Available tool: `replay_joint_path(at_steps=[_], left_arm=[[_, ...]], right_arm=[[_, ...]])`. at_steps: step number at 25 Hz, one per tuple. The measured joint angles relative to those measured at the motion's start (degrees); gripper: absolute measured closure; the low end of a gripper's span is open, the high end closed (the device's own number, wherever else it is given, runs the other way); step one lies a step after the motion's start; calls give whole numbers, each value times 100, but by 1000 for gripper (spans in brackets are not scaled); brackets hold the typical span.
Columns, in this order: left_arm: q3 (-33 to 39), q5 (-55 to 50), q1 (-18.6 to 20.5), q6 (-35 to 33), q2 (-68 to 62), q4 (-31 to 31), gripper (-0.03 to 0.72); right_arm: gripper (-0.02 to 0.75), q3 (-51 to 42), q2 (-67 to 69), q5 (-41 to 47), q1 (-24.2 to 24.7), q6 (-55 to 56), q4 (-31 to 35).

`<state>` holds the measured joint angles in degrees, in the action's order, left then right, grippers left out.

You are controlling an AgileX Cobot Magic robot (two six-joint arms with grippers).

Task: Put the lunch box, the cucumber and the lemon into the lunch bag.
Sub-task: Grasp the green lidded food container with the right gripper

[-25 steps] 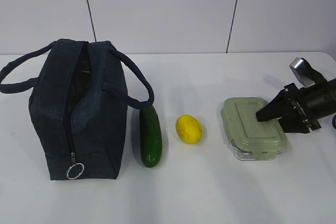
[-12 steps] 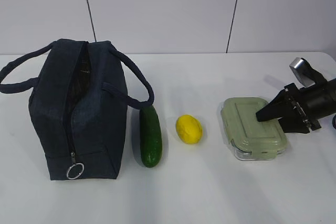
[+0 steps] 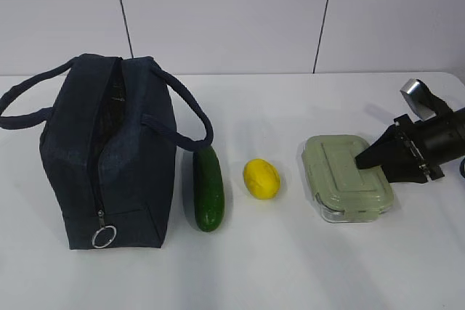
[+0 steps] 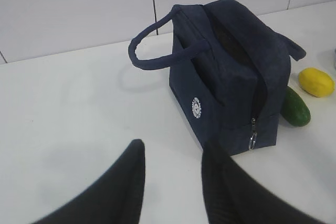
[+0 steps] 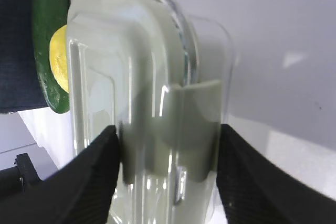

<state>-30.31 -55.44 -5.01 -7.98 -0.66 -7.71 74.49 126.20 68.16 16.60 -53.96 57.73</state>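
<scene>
Bare worktop (image 3: 290,266) runs open along the front edge and behind the row of objects. The lunch bag (image 3: 109,157) blocks the left side, its 2 handles arching outward. The cucumber (image 3: 208,188) lies just beside the bag, leaving only a slim gap; a wider lane separates the lemon (image 3: 261,178) from the lunch box (image 3: 349,178), whose right end sits between the fingers of the right pincer (image 3: 370,159).

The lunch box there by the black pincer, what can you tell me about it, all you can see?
The lunch box is a flat, clear, glossy container with rounded corners and a pale sage-green clip-on lid, closed. It rests on the white table, right of the lemon and apart from it. The right pincer straddles its near end, one black finger on each side of a lid clip.
</scene>
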Motion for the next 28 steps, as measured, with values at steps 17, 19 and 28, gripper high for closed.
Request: replay_joint_path(at_steps=[17,19,28], left_arm=[[0,0,0,0,0,0,424],[0,0,0,0,0,0,424],[0,0,0,0,0,0,424]], right_arm=[[324,0,0,0,0,0,0],[324,0,0,0,0,0,0],[325,0,0,0,0,0,-11]])
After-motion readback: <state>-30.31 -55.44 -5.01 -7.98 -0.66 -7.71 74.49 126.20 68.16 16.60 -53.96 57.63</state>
